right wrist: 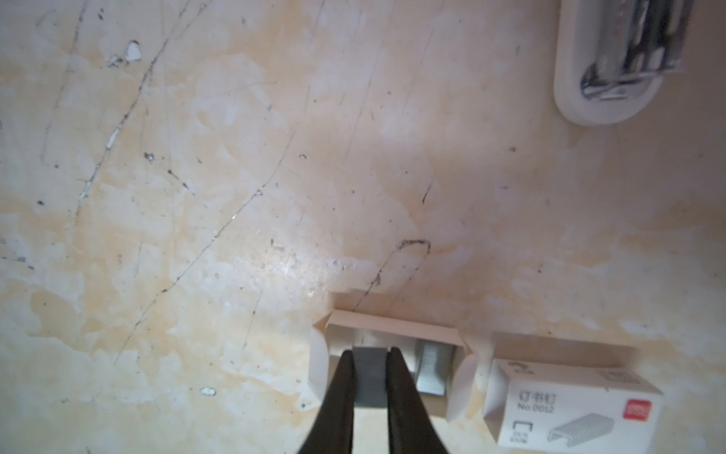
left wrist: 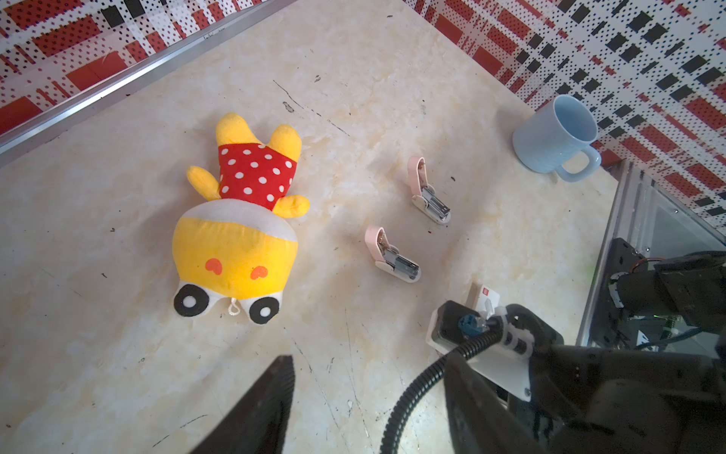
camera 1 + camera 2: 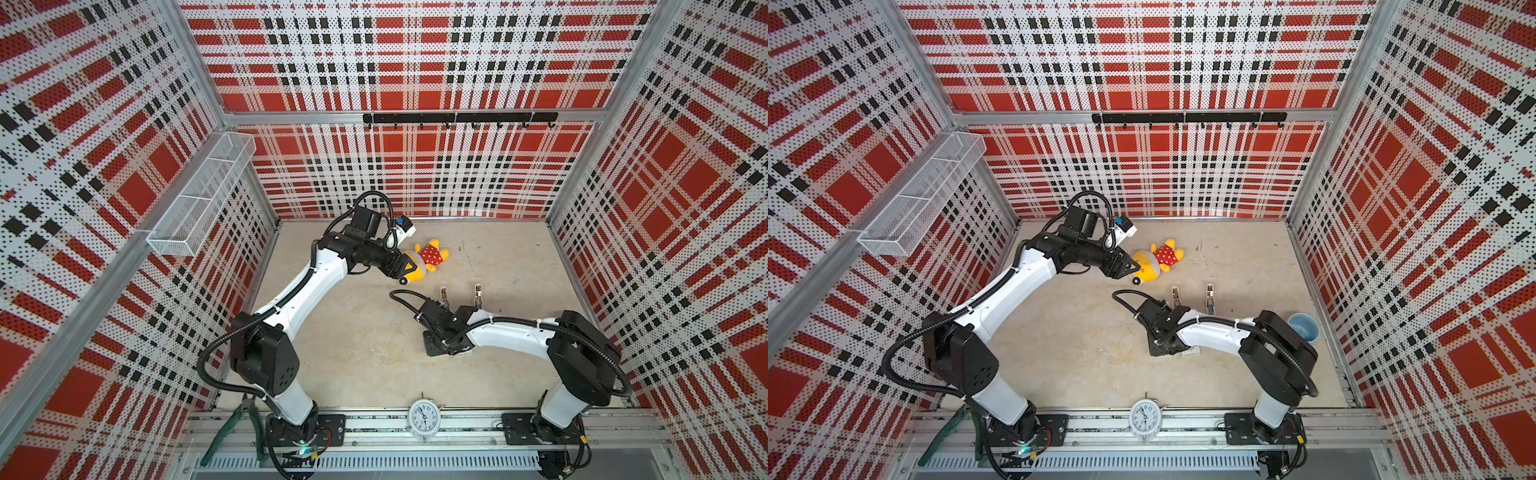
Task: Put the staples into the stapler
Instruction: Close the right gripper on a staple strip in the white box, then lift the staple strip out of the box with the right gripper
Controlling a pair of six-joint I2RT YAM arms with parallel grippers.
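Clamping the staples (image 1: 368,379) inside their open tray (image 1: 393,323), the right end effector (image 1: 370,355) seems set to carry them to the flipped-open stapler (image 1: 613,59); the left end effector (image 2: 365,408) hangs apart, empty.

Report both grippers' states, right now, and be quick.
Left gripper: open, holding nothing.
Right gripper: closed on a strip of staples lying in the open box tray.

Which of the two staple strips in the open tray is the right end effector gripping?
The darker strip, clamped by the right end effector from both sides. The lighter strip beside it, on the printed box's side, lies free.
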